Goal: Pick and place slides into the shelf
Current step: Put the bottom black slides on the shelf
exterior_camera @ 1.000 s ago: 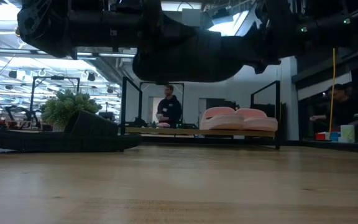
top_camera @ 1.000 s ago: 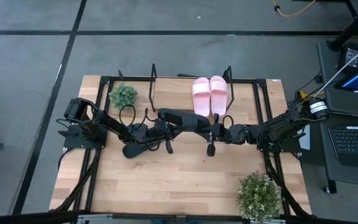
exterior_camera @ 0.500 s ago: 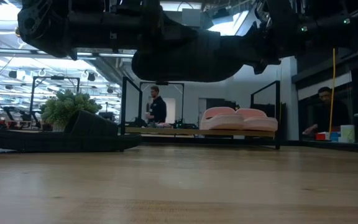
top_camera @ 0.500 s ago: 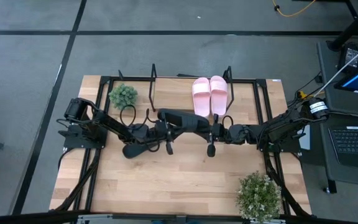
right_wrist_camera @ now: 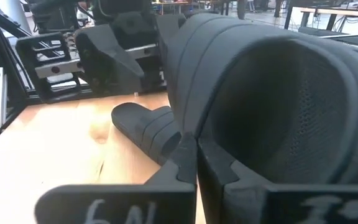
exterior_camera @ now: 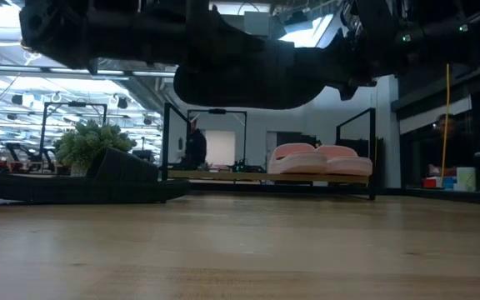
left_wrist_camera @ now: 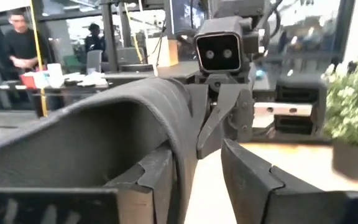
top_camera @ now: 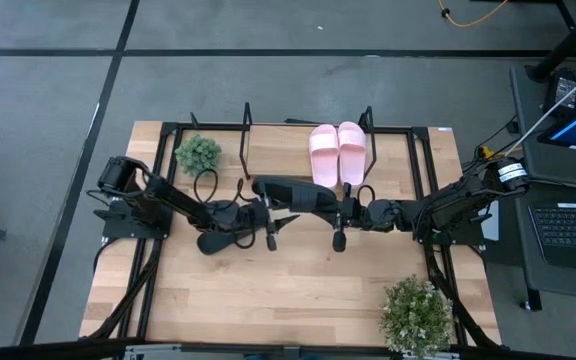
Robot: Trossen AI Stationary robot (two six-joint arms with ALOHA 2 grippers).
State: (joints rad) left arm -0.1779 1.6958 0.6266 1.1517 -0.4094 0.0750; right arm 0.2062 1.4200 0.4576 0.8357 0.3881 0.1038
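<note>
Two pale pink slides (top_camera: pixel 338 150) stand side by side on the right part of the shelf (top_camera: pixel 278 140), soles on its wooden board. One black slide (top_camera: pixel 293 193) hangs above the table's middle between both grippers. My right gripper (right_wrist_camera: pixel 196 163) is shut on its strap. My left gripper (left_wrist_camera: pixel 197 180) is open, its fingers on either side of the strap's other edge (left_wrist_camera: pixel 180 146). The second black slide (top_camera: pixel 223 240) lies flat on the table under the left arm, and it also shows in the low view (exterior_camera: pixel 98 183). My left gripper's fingers are apart; the strap's edge (left_wrist_camera: pixel 182 165) stands close against one finger (left_wrist_camera: pixel 157 180), and I cannot tell whether they touch. My right gripper pinches the strap's edge (right_wrist_camera: pixel 188 134), one finger inside the strap's hollow and one outside. The fingers come level from the table's right. The slide is lifted clear of the table.
A small potted plant (top_camera: pixel 198 153) stands left of the shelf and a larger one (top_camera: pixel 416 312) at the near right corner. The shelf's left half is bare board. A black frame (top_camera: pixel 423 170) rings the table. People move in the room behind.
My left gripper has opened and let go of the black slide's strap, staying where it was. The slide stays lifted in my right gripper, about where it was before.
</note>
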